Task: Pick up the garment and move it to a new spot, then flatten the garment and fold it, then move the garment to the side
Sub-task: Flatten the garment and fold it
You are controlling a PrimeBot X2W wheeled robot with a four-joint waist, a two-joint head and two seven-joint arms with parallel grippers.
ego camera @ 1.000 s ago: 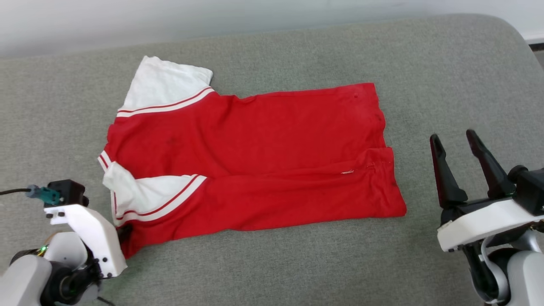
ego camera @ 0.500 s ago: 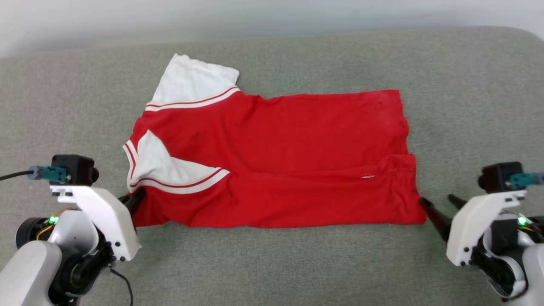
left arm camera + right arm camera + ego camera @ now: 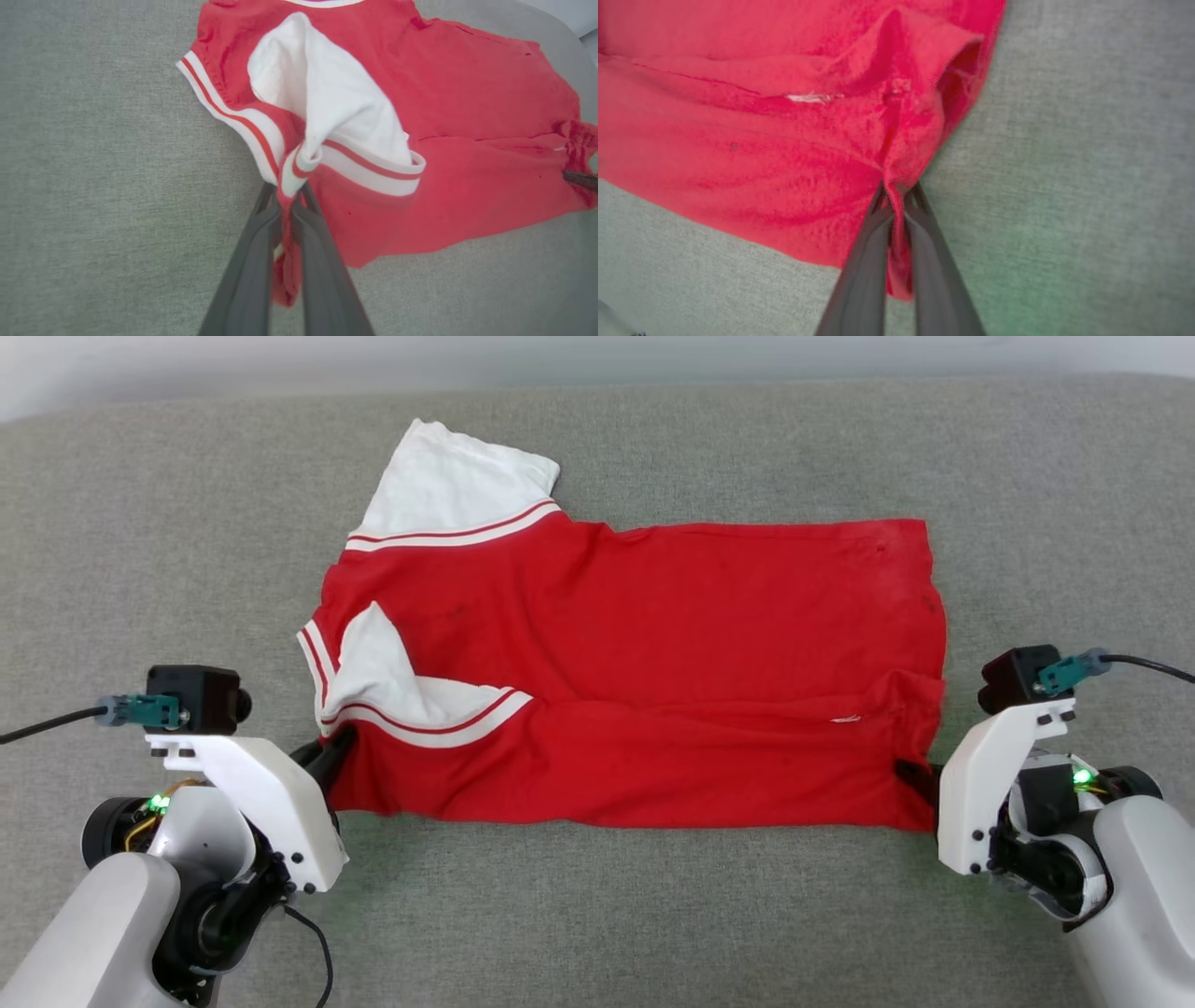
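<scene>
The garment (image 3: 653, 644) lies spread across the grey fabric surface (image 3: 597, 915), with one white sleeve (image 3: 378, 663) folded onto its red front. The left tool (image 3: 329, 761) pinches the near sleeve-side corner. The right tool (image 3: 910, 775) is clamped on the near hem corner.

Red white-sleeved garment (image 3: 635, 663), half-folded

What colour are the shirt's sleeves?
White sleeves with red-and-white striped edges; clearest in the left wrist view.

Grey fabric surface (image 3: 597, 915); red-white garment (image 3: 653, 663) spread on it.
</scene>
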